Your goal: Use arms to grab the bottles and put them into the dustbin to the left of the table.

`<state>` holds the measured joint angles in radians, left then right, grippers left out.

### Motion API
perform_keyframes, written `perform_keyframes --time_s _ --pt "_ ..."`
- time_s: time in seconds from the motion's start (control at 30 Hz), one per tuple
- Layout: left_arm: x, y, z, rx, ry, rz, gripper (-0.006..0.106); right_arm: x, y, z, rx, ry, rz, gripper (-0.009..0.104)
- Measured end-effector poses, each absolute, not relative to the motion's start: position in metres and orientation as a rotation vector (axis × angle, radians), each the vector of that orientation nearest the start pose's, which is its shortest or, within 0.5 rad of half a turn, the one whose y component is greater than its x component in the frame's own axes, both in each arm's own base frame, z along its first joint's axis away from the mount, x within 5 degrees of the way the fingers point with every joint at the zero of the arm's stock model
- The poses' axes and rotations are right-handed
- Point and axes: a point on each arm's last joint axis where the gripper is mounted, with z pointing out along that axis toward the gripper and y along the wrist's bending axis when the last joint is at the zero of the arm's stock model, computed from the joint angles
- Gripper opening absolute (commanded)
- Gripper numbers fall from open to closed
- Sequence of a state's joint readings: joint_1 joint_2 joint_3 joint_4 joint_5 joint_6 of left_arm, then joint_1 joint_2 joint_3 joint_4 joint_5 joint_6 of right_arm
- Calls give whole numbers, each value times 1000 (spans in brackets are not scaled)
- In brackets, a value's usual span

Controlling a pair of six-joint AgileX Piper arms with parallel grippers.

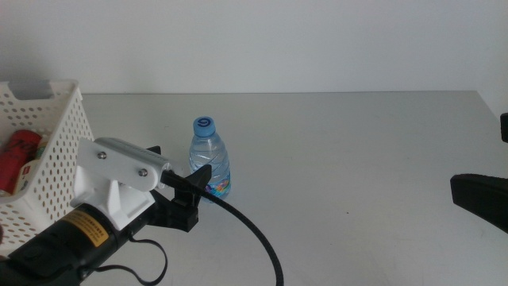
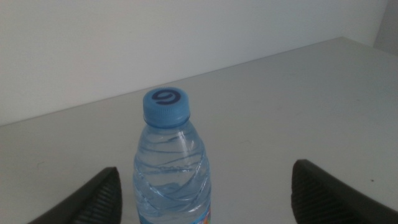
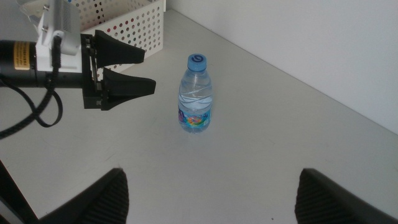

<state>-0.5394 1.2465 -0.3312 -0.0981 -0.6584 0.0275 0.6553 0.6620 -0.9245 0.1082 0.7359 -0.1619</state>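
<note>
My left hand (image 1: 194, 181) sits in the lower left of the middle view, spread wide, holding nothing. Its two dark jaws point at the water bottle (image 1: 209, 158), which stands upright just ahead of them, a little left of the frame's centre. In my left wrist view the bottle (image 2: 169, 163) rises between the two jaws, closer to one than the other, and I cannot see either jaw touching it. Its blue cap (image 2: 166, 106) bears a dark ring mark, and a strip of coloured label shows at the base. A black cable (image 1: 250, 230) trails from the hand down toward the bottom edge of the middle view.

My right hand (image 1: 480, 199) waits at the right edge of the middle view, well apart from the bottle, jaws wide and empty. Its wrist view looks across at the bottle (image 3: 196, 94) and at my left hand (image 3: 121, 74) beside it.

The white basket (image 1: 59, 135) with rows of small holes fills the upper left of the middle view, just beside my left arm. Inside it lies a red can (image 1: 20, 159); something pale lies next to it that I cannot make out.

The counter (image 1: 357, 159) is plain light grey. A bare pale wall (image 1: 278, 44) runs across the top of the frame.
</note>
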Motion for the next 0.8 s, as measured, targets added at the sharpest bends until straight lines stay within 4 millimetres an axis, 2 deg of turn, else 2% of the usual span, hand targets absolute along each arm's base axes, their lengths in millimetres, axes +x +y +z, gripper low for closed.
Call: perform_keyframes --time_s 0.23,0.4,0.57,0.8 --pt "224 -122 206 365 1741 -364 93 86 74 400 -758 1829 447 74" --pt "248 -121 196 363 1770 -367 93 86 74 400 -758 1829 447 74" --pt "270 -119 182 378 1799 -380 93 86 74 400 -758 1829 447 74" --pt "298 -127 155 361 1812 -434 92 86 74 400 -758 1829 447 74"
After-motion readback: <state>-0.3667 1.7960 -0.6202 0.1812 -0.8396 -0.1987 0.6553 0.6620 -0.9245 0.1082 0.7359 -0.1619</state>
